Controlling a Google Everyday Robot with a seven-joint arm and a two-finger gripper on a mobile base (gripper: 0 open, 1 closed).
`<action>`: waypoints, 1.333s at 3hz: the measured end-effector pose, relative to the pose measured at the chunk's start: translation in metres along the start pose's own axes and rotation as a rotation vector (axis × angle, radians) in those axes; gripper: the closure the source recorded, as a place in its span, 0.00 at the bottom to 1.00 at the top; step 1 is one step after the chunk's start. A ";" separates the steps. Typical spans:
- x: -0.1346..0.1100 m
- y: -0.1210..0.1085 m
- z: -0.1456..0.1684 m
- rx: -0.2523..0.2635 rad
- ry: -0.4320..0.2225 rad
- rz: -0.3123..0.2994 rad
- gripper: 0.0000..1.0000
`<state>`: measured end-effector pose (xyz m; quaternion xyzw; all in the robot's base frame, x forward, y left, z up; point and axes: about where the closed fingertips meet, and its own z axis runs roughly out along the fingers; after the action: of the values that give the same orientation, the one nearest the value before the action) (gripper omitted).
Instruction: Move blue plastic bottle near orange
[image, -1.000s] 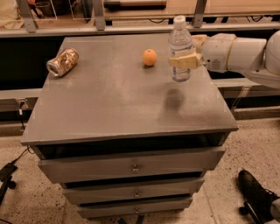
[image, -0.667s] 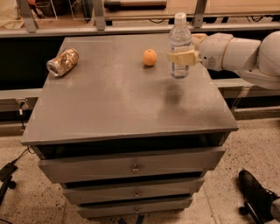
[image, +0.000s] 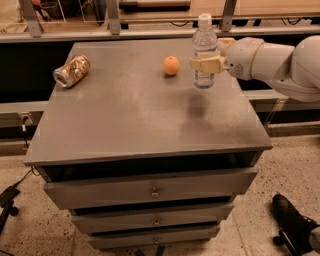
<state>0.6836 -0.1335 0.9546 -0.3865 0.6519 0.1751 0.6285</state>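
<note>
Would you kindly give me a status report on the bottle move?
Gripper shut on blue plastic bottle, upright, held above the tabletop. Orange close beside it, not touching. Crushed gold can at far corner, not in the way.

We have 1 view, set in front of the grey flat-topped metal drawer cabinet (image: 130, 115) and higher than it, tilted down across its top toward the far edge. It sits near enough that the cabinet fills most of the frame, with 3 drawer fronts (image: 150, 192) facing us and speckled floor (image: 280, 165) at both sides. The white arm (image: 270, 60) enters from the frame's right edge. Its gripper (image: 206, 63) is over the top's far right part, clasping the clear blue-tinted plastic bottle (image: 204, 42).
</note>
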 end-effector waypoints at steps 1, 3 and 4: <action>-0.005 -0.019 0.020 0.057 -0.026 0.028 1.00; -0.001 -0.051 0.053 0.159 0.000 0.165 1.00; 0.016 -0.056 0.058 0.192 0.022 0.258 1.00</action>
<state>0.7653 -0.1324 0.9453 -0.2396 0.7168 0.1871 0.6275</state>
